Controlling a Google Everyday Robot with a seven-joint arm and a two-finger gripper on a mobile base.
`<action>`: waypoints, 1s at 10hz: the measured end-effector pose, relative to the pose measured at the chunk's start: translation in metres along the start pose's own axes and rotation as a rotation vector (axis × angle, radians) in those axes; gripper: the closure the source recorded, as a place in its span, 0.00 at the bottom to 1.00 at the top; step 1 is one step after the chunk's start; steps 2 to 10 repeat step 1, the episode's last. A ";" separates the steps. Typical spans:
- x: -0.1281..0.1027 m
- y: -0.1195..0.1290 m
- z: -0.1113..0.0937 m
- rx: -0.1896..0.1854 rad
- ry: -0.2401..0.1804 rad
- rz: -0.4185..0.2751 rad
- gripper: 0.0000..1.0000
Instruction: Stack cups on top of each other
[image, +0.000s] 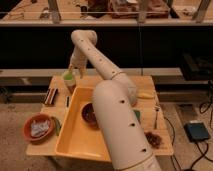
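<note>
Gripper (70, 71): far left of bench (150, 102), at green cup (69, 80).
Fingers: open.
Green cup: upright, by yellow tray (75, 135) corner.
Brown bowl (89, 114): in tray.

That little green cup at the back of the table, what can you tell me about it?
The light green cup is a small round cup that looks like plastic, standing upright. It sits near the far left of the wooden table, just behind the far corner of the yellow tray. The robot's pincer is right at its rim, coming down from above; it is open and does not grip the cup. Nothing can be seen inside the cup, and no other cup is visible stacked with it.
</note>
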 end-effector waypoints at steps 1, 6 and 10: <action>0.000 0.001 0.000 0.000 0.000 0.000 0.20; 0.000 0.001 0.000 0.000 0.000 0.000 0.20; 0.000 0.001 0.000 0.000 0.000 0.000 0.20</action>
